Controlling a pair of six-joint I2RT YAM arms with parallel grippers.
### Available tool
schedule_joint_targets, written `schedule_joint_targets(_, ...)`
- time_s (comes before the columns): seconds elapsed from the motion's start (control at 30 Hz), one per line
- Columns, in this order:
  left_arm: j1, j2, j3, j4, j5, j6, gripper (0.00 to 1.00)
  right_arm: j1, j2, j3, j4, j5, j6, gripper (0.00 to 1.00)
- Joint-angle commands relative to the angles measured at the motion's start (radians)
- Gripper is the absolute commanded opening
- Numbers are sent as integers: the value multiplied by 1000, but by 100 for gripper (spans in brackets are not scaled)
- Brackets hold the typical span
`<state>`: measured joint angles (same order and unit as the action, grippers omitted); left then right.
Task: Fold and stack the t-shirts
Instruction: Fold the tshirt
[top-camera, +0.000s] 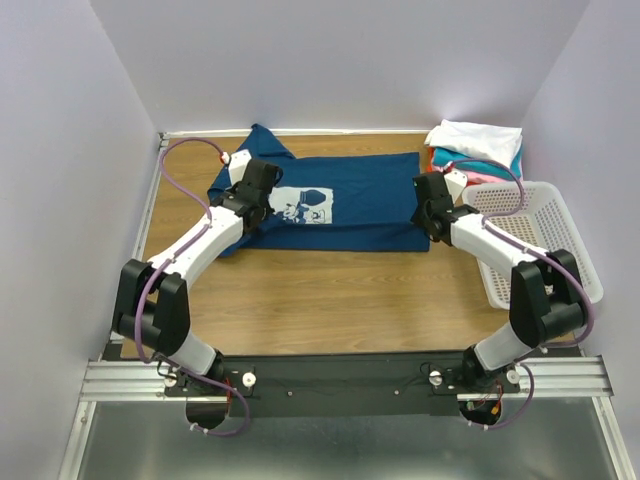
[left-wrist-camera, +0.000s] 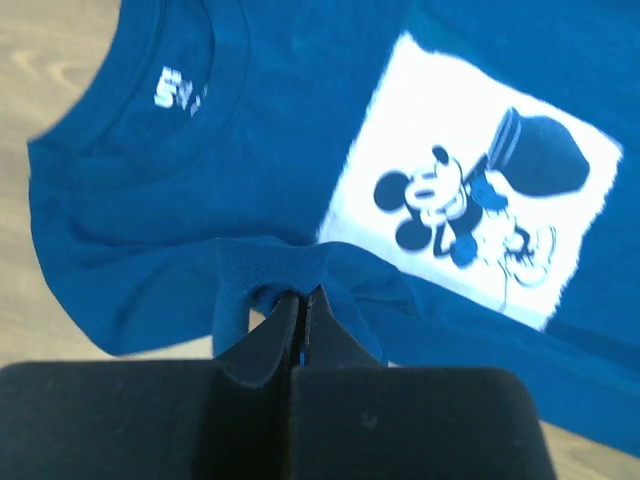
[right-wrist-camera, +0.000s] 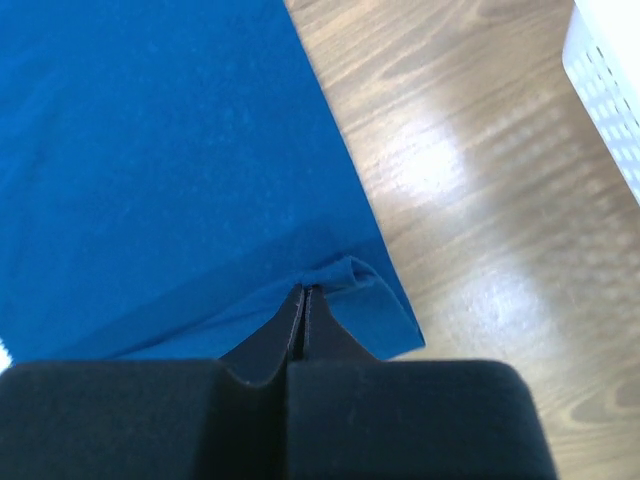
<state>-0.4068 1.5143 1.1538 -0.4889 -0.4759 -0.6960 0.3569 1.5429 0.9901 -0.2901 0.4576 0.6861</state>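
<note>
Navy t-shirt (top-camera: 350, 205) lay nine-to-three o'clock, collar toward nine, left gripper (left-wrist-camera: 303, 296) clamped a collar-end fold, right gripper (right-wrist-camera: 304, 292) clamped its hem corner.

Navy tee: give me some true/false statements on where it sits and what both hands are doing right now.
1. The left hand is shut on a fold of the navy t-shirt. True.
2. The right hand is open above bare wood. False: it is shut on a corner of the shirt's edge.
3. The navy t-shirt lies in the basket. False: it is spread on the table, and the basket stands to its right.
4. The white print faces up. True.
5. Folded shirts are stacked in the far right corner. True.
</note>
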Motion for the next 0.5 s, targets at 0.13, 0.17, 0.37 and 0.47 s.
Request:
schedule_joint_targets(0.13,65,56,44,174,66,248,0,-35,86,84,14,-37,-48,1)
schedule_joint_targets(0.17,65,81,53,171,89,247,0,-36,92,97,16,-48,-54,1)
schedule_joint_targets(0.37,82,161,107,151,112,311,0,-53,141,120,19,-66,-76,1)
schedule_joint_targets(0.47,94,228,150,147,109,345,0,-65,177,142,19,-82,-86,1)
